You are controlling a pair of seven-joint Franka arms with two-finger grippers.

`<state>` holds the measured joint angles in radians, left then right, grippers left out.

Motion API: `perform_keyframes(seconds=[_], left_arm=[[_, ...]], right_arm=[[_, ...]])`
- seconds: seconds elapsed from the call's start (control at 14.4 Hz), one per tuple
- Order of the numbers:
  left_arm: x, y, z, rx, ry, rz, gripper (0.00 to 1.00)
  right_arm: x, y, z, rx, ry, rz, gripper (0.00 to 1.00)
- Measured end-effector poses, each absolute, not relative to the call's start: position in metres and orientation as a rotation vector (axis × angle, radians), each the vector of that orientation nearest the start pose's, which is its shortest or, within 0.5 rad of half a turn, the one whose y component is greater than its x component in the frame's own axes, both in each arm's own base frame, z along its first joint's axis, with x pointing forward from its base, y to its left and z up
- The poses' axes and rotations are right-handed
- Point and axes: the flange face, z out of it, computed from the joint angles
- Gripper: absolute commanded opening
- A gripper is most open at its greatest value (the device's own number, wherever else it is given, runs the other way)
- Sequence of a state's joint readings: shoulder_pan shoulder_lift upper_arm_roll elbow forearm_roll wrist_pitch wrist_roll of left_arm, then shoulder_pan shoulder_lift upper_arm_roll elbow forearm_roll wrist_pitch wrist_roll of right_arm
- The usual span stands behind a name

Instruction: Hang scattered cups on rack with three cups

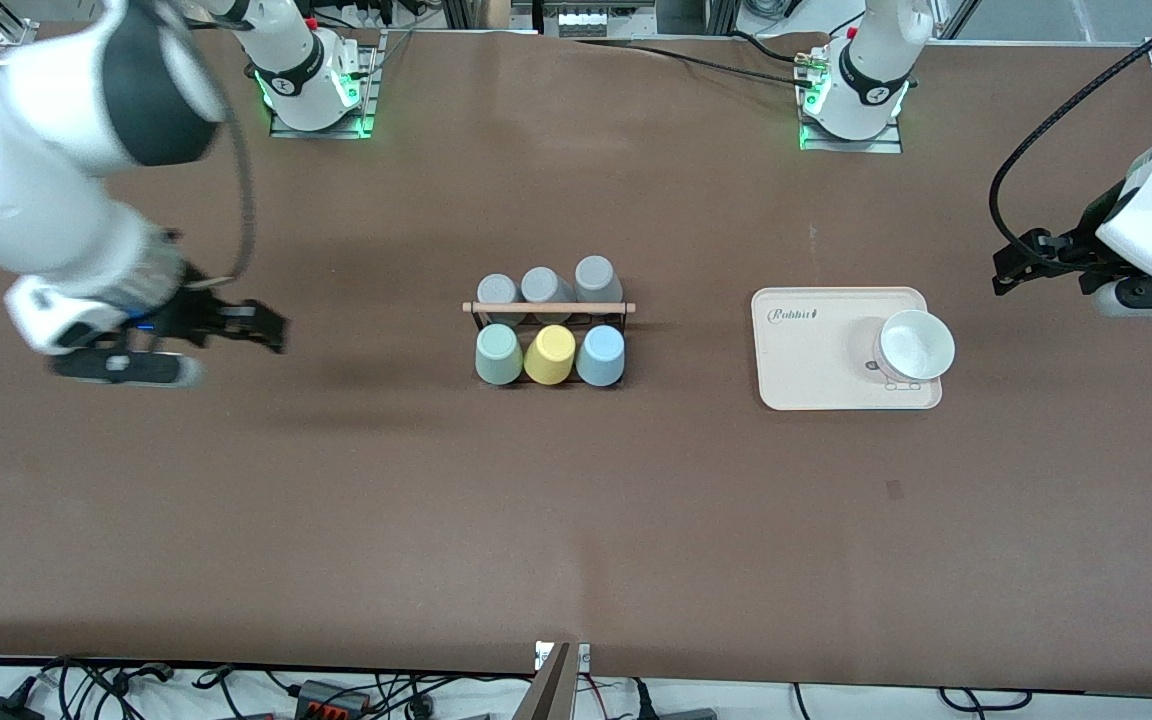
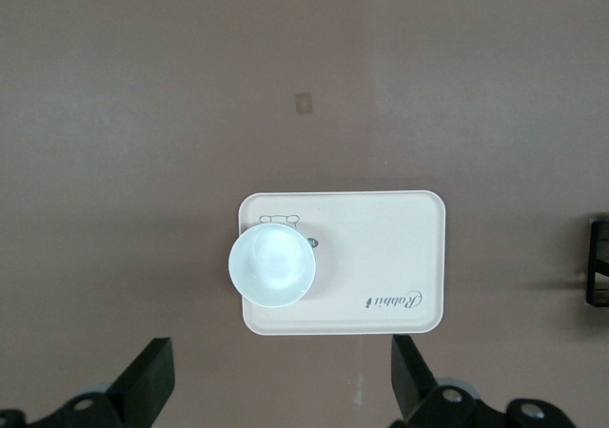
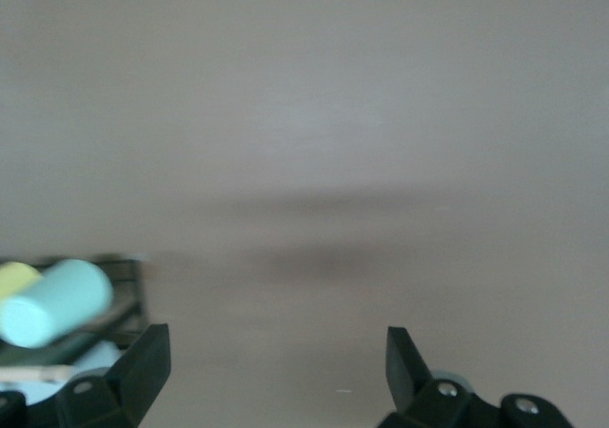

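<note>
Front view shows the right gripper (image 1: pixel 271 330) hanging empty with jaws spread over bare table toward the right arm's end, and the left gripper (image 1: pixel 1006 268) likewise spread and empty, up beside the cream tray (image 1: pixel 806 370), which carries a white bowl (image 1: pixel 916 345). Mid-table stands the rack (image 1: pixel 548 308); the sage-green cup (image 1: pixel 498 354), yellow cup (image 1: pixel 550 355) and light blue cup (image 1: pixel 600 355) hang on its nearer side, three grey cups (image 1: pixel 546 286) on the farther.
</note>
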<state>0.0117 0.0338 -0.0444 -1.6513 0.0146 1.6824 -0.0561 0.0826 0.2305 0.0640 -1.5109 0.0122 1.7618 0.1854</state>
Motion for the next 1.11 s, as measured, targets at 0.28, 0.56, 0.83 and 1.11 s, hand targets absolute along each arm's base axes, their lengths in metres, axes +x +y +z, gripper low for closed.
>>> perform_keyframes(seconds=[0.28, 0.56, 0.83, 1.11], left_arm=[[0.571, -0.017, 0.578, -3.128, -0.034, 0.0, 1.0], [0.571, -0.017, 0.579, -3.128, -0.034, -0.001, 1.0], [0.57, -0.017, 0.578, -3.128, -0.032, 0.002, 1.0], [0.569, -0.018, 0.58, -3.128, -0.03, -0.003, 1.0]], right_arm=[[0.611, -0.005, 0.578, -3.152, 0.132, -0.065, 1.0], [0.579, -0.02, 0.619, -3.161, 0.174, -0.061, 1.0], [0.576, -0.011, 0.6, -3.163, 0.149, 0.023, 1.0], [0.575, -0.002, 0.599, -3.162, 0.123, 0.023, 1.0]])
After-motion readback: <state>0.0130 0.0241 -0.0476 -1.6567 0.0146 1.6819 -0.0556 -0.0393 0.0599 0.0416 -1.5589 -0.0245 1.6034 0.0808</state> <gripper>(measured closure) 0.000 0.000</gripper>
